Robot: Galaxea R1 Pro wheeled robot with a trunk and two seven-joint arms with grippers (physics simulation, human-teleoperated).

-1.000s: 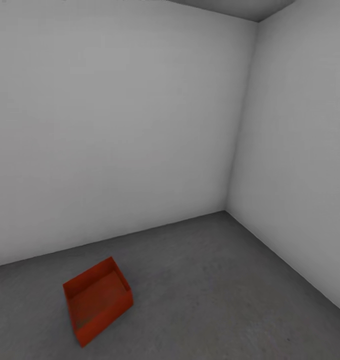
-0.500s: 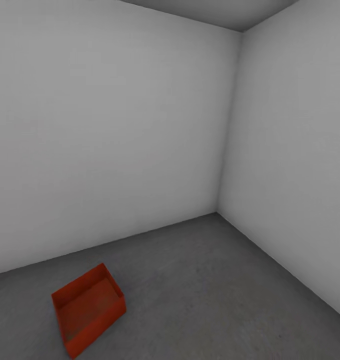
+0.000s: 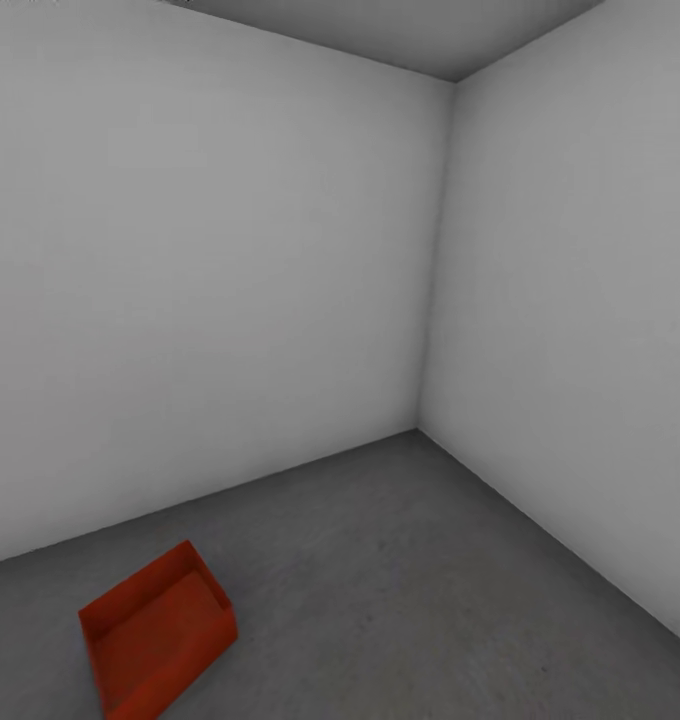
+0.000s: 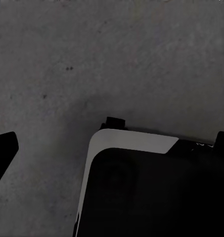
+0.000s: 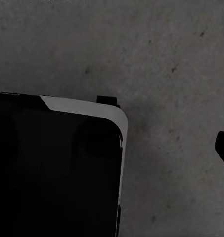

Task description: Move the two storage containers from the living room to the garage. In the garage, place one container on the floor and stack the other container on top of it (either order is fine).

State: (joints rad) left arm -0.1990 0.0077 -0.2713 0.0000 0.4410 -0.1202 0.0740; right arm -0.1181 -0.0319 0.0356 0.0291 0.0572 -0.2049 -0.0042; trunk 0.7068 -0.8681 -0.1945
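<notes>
1. While I look down from the head camera, one bin [image 3: 155, 632] sits on the concrete floor [image 3: 400, 580] of the garage, over on my left pincer's side and close in front of me.
2. It stands open side up, turned at a slant to the walls, with nothing visible inside it and nothing stacked on it.
3. It lies near the foot of the far wall [image 3: 200, 300] without touching it, and well apart from the corner where that wall meets the side wall [image 3: 580, 350]. A strip of grey ceiling [image 3: 420, 30] shows above the corner.
4. Looking along the left pincer, I see rough, speckled floor [image 4: 116, 59] beyond it. A black casing with a pale rim [image 4: 151, 192] lies between the pincer and the floor.
5. A dark wedge [image 4: 3, 153] at the frame's edge may be one of its fingers. I cannot tell whether the left pincer is apart or together.
6. Along the right pincer the same floor [image 5: 141, 49] lies beyond, with a like black casing [image 5: 52, 168] in between.
7. A dark sliver [image 5: 223, 148] at the edge may be a finger. Again I cannot tell the right pincer's state.
</notes>
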